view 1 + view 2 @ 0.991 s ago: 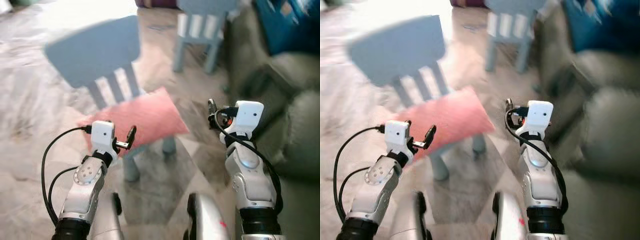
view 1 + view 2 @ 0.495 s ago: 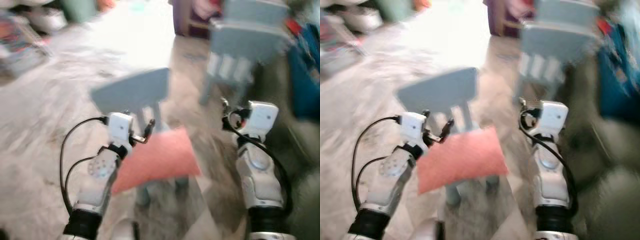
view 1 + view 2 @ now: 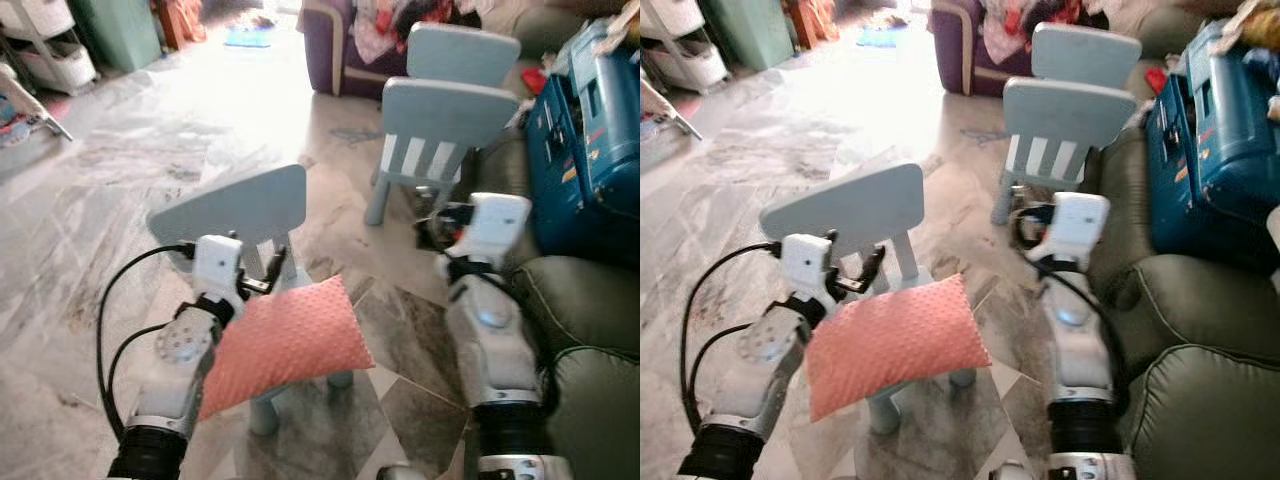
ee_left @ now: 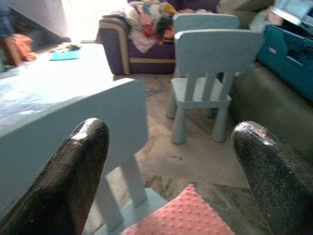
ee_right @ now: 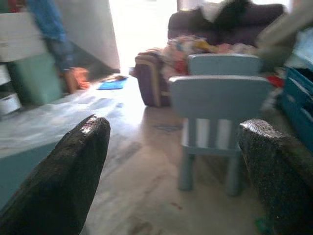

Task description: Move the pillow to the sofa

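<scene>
A coral-pink pillow (image 3: 285,345) lies on the seat of a small pale-blue chair (image 3: 235,205) right in front of me; a corner of the pillow (image 4: 186,218) also sits low in the left wrist view. My left gripper (image 3: 268,272) is open, held just above the pillow's far-left corner by the chair's backrest. At chest height to the right of the pillow my right gripper (image 3: 432,222) is open and holds nothing. The dark green sofa (image 3: 590,310) stands close on my right.
A blue hard case (image 3: 590,110) rests on the sofa's far end. Two more pale-blue chairs (image 3: 450,115) stand ahead, between me and a purple armchair (image 3: 345,45) heaped with clothes. Marble floor spreads to the left; storage bins (image 3: 45,45) sit far left.
The whole picture has shifted and sharpened: the camera has lifted and now takes in more of the room. The pillow still lies on the chair, and both arms stay raised.
</scene>
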You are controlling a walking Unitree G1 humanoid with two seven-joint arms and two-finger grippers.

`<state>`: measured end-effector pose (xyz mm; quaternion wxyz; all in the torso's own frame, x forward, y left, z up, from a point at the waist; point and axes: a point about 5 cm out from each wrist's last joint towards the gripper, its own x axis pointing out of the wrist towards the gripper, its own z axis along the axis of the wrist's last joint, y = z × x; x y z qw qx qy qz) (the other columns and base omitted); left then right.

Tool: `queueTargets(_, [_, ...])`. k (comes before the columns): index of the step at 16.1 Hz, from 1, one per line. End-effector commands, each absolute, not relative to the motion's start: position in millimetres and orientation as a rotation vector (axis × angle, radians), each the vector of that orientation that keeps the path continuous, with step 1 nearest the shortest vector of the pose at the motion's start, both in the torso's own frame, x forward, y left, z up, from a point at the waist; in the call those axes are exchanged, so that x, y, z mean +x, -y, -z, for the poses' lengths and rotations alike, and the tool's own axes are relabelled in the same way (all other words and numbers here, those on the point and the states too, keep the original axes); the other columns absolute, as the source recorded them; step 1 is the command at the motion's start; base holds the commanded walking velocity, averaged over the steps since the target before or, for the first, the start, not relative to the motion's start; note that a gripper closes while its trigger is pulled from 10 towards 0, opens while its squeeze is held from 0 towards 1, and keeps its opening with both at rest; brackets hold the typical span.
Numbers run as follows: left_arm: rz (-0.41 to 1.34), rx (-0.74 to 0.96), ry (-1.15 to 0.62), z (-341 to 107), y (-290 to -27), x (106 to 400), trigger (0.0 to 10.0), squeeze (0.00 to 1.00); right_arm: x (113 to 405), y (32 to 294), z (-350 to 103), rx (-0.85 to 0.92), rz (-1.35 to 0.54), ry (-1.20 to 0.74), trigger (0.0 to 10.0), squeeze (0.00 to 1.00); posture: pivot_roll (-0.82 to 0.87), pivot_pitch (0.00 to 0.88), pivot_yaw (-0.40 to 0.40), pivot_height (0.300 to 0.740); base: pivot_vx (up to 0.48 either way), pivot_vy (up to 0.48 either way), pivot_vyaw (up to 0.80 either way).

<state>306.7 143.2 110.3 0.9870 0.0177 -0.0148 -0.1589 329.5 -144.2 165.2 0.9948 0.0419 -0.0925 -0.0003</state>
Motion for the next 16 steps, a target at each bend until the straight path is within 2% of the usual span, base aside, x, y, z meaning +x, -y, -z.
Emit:
queueTargets(1, [0.328, 0.036, 0.021, -108, -143, 305, 10.0, 0.00, 329, 146, -165, 0.084, 0.002, 0.182, 10.0, 0.00, -0.06, 0.094, 0.014, 0.740, 0.000, 0.000, 0.00])
queueTargets(9, [0.168, 0.064, 0.030, -108, -158, 306, 10.0, 0.00, 329, 135, -167, 0.046, -0.092, 0.187, 10.0, 0.00, -0.05, 0.127, -0.024, 0.740, 0.000, 0.000, 0.00])
queueTargets(15, [0.080, 0.076, 0.027, -104, -168, 302, 10.0, 0.00, 328, 128, -167, 0.035, -0.138, 0.177, 10.0, 0.00, -0.04, 0.157, -0.046, 0.740, 0.000, 0.000, 0.77])
queueTargets(16, [0.058, 0.086, 0.018, -103, -170, 301, 10.0, 0.00, 328, 127, -167, 0.060, -0.147, 0.174, 10.0, 0.00, -0.04, 0.162, -0.049, 0.740, 0.000, 0.000, 0.00])
